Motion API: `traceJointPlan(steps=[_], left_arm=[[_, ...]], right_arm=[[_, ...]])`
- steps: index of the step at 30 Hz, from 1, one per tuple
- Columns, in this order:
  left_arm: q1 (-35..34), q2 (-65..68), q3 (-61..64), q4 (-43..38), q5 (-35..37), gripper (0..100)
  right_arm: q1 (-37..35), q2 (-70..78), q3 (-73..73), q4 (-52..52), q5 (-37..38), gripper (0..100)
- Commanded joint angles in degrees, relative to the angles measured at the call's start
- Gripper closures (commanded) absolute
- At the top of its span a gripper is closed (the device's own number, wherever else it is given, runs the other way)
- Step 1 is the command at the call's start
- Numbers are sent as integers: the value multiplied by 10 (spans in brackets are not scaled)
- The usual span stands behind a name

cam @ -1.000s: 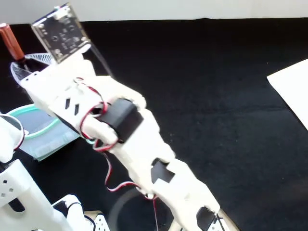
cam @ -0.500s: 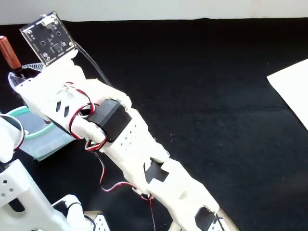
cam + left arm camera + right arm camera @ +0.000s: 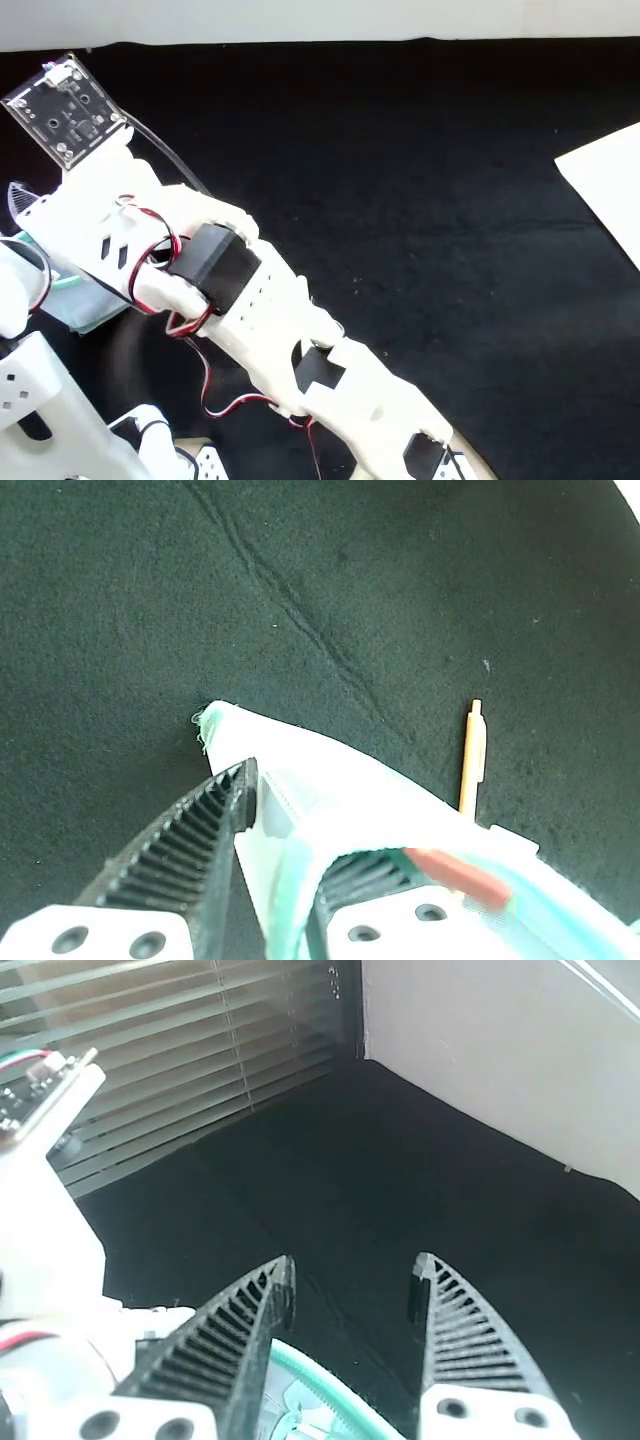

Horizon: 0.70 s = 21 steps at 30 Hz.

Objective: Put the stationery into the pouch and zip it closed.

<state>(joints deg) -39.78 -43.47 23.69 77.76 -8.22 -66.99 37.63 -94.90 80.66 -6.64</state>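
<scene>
The pouch [image 3: 330, 790] is pale with a teal zip edge and lies on the black cloth. My left gripper [image 3: 285, 820] is shut on its edge, one ribbed finger on each side of the fabric. A red-brown item [image 3: 455, 872] lies at the pouch's teal rim. An orange pen [image 3: 472, 755] rests on the cloth just beyond the pouch. My right gripper [image 3: 355, 1265] is open, held above the teal zip [image 3: 320, 1390] with nothing between its fingers. In the high view a corner of the pouch [image 3: 75, 305] shows under a long white arm [image 3: 250, 300].
A white sheet [image 3: 610, 180] lies at the table's right edge. Another arm's base [image 3: 50, 410] stands at the front left. A ribbed finger of my right gripper peeks out at the far left. Open black cloth covers the middle and right.
In the high view the long white arm has swung left. It now covers the red-brown marker and most of its own ribbed fingers and the pouch.
</scene>
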Motion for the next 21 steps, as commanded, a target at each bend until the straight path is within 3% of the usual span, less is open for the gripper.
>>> traceJointPlan(steps=[1, 4, 8, 11, 14, 17, 21], left_arm=[[7, 7, 10, -10, -7, 993], [7, 7, 10, -10, -7, 993], [7, 6, 10, -10, -7, 993], [7, 7, 12, -10, -7, 993], [7, 7, 12, -10, -7, 993], [7, 7, 13, -10, -7, 993], [7, 7, 13, -10, -7, 993]], right_arm=[[14, -62, -64, 7, 10, 808], [74, -103, -64, 31, 6, 808], [211, -132, -58, 124, -4, 808], [329, -108, -56, 186, -18, 808], [403, -51, -51, 205, -18, 808], [419, -15, 0, 205, -18, 807], [379, 0, 167, 205, -22, 807]])
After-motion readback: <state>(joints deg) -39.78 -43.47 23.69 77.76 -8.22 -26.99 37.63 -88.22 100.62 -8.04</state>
